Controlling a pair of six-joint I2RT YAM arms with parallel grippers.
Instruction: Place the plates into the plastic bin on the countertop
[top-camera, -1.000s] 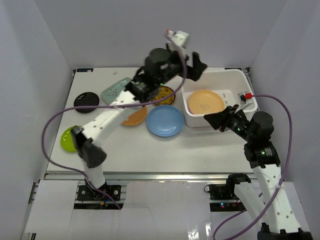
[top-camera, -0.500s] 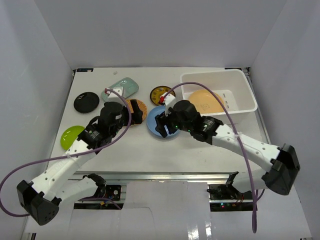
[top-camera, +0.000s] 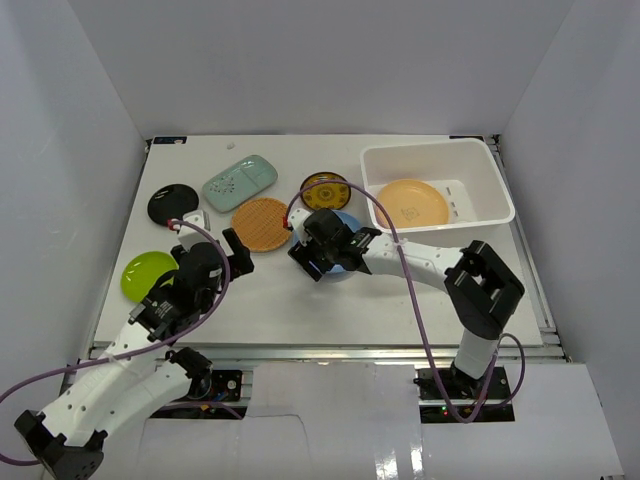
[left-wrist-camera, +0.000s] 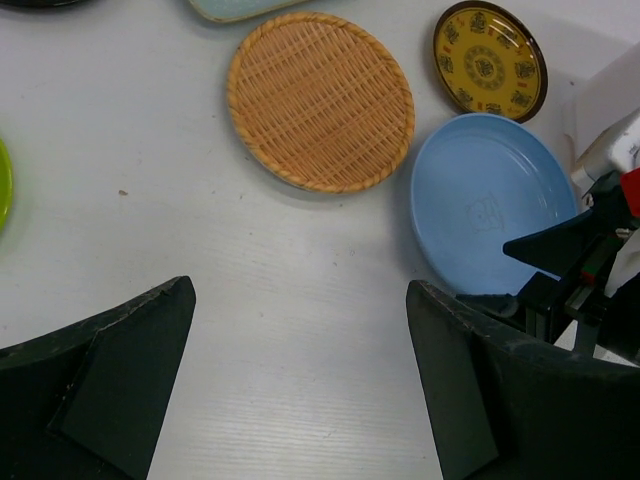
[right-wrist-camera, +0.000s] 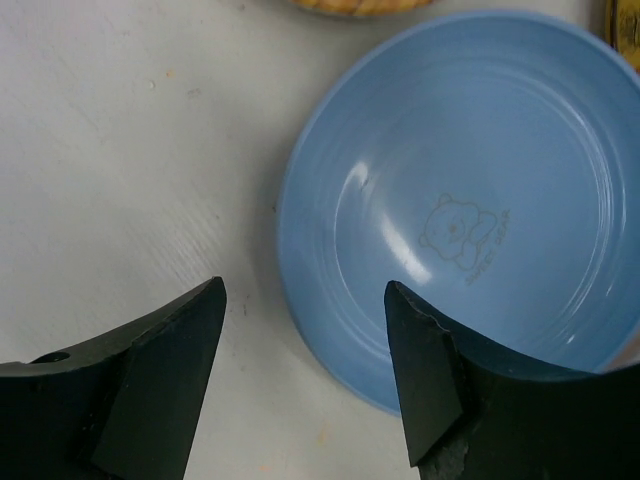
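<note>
White countertop (top-camera: 330, 300) btw white walls, metal edging along the near side. The plastic bin (top-camera: 440, 148) sits far right w/ a tan plate (top-camera: 412, 203) flat inside, toward its left half. The slotted floor shows bare to the right of it.

Step in hand, prob.: pick up the blue plate (right-wrist-camera: 470, 190), which lies flat mid-table, left of the bin. The right gripper (right-wrist-camera: 305, 290) is spread wide w/ nothing in it. In its wrist view the plate's near-left rim sits btw the fingers. It's low over the plate, but can't tell its exact height or whether it touches yet. The left gripper (left-wrist-camera: 300, 290) is also wide open & empty, over bare counter nearby.

To do it well: the rim is low & the glaze looks slick, so put one finger outside/under the lip and the other inside. Pinch on the rim, not the flat ctr. Tilt a bit on lifting so the far edge doesn't drag.

Room: the woven orange plate (left-wrist-camera: 320, 100) is just beside the blue one w/ a narrow gap, so don't nudge it. The yellow-and-dark patterned plate (left-wrist-camera: 490, 60) lies near, just beyond the blue plate & left of the bin; carry clear of it. The load needs height to clear the bin's flared wall, then should drop toward the bare right half. Open counter toward the near edge is the free side. The left arm is close & should keep off the path. The mint-green dish (top-camera: 240, 182), black plate (top-camera: 172, 203) & lime plate (top-camera: 145, 272) are well apart at left.
</note>
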